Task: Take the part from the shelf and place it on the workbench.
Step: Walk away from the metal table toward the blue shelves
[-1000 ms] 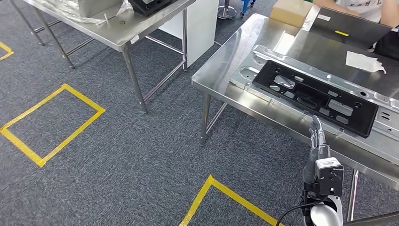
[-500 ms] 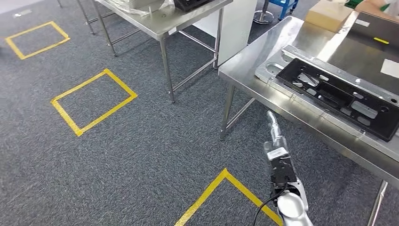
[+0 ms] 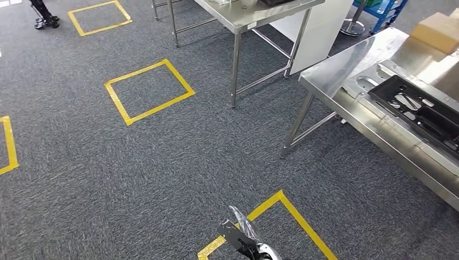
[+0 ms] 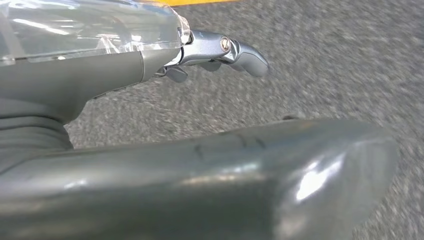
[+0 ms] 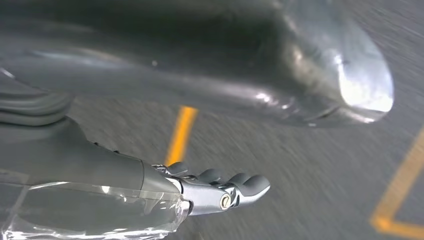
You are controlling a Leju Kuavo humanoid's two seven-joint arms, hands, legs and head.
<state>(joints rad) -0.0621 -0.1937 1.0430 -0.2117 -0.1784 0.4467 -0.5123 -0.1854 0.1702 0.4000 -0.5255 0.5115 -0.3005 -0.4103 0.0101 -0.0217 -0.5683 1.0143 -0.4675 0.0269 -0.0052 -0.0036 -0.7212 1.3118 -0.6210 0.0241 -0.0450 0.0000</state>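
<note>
- While both arms hang over grey carpet, right hand (image 5: pixel 215 192) is empty, fingers apart from thumb; left hand (image 4: pixel 220 52) likewise.
- Yellow tape corner (image 3: pixel 281 203) lies just beyond.
- Black moulded plastic part (image 3: pixel 419 111) rests on long silver panel (image 3: pixel 379 116) on steel workbench (image 3: pixel 346 62), far right.

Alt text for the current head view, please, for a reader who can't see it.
A black part lies on a steel workbench at the right, above grey carpet marked with yellow tape squares. The robot's right hand hangs low at the bottom edge, and a second steel table stands further back.
</note>
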